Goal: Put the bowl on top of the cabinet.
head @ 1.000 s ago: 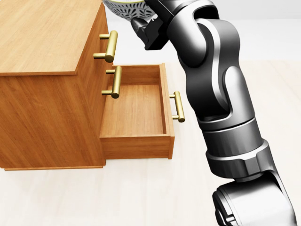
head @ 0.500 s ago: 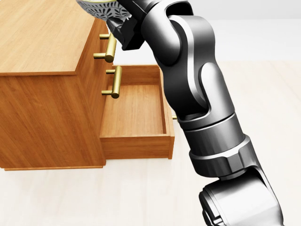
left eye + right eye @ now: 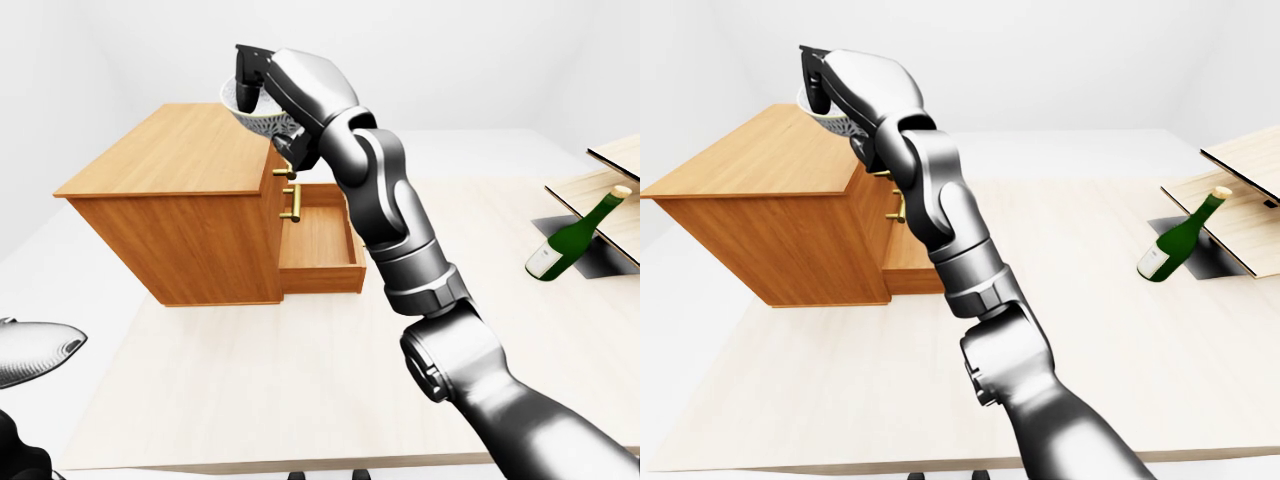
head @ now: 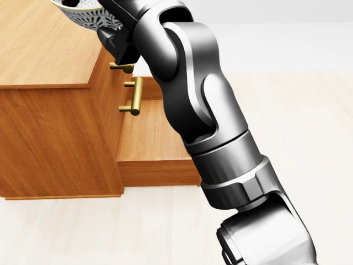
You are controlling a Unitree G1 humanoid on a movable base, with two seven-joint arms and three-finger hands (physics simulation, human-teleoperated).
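One second is enough for the right arm to swing leftward in the head view: the patterned bowl (image 3: 262, 118), which showed at the top edge right of the cabinet's side, now hangs over the near right corner of the cabinet top (image 3: 170, 150). The right hand (image 3: 262, 85) grips it from above, fingers curled over the rim, the bowl's grey-patterned underside showing just above the wood but seemingly not yet touching it. The arm now hides the right part of the open bottom drawer (image 3: 318, 240) in the head view, along with the brass handle on the drawer's face.

That shift means the carry is nearly done; what remains, by my reading, is to move a little further in from the edge, lower the bowl flat onto the top and release. Set down this close to the corner, it could tip off.

Low at the left of the left-eye view, a pale rounded shape (image 3: 35, 350) is probably the left hand; its finger state cannot be told. A green bottle (image 3: 572, 240) leans well apart on the counter (image 3: 300, 380).
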